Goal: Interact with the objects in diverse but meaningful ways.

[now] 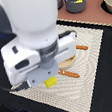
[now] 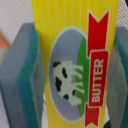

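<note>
right now the end effector [image 1: 49,79] is clamped on the small yellow butter packet [image 2: 75,65]. in the wrist view the packet sits between the two green pads [image 2: 31,75], and both pads look pressed against its sides. you can read the word "butter" on a red ribbon, and there is a little cow picture.

in the exterior view the yellow packet pokes out under the big white arm, just above the striped mat [image 1: 92,52] on the table. i cannot tell if it touches the mat or hangs a bit over it.

the packet's long side runs along the pads, so the pads squeeze its short way. that looks like a good, steady hold.

just beside it, toward the exterior view's right, lie two orange-brown sticks, with a tan plate [image 1: 68,62] between them. a dark pot [image 1: 76,1] with something yellow inside stands well apart at the back. i think the next move is to carry the packet somewhere, maybe to the plate.
</note>
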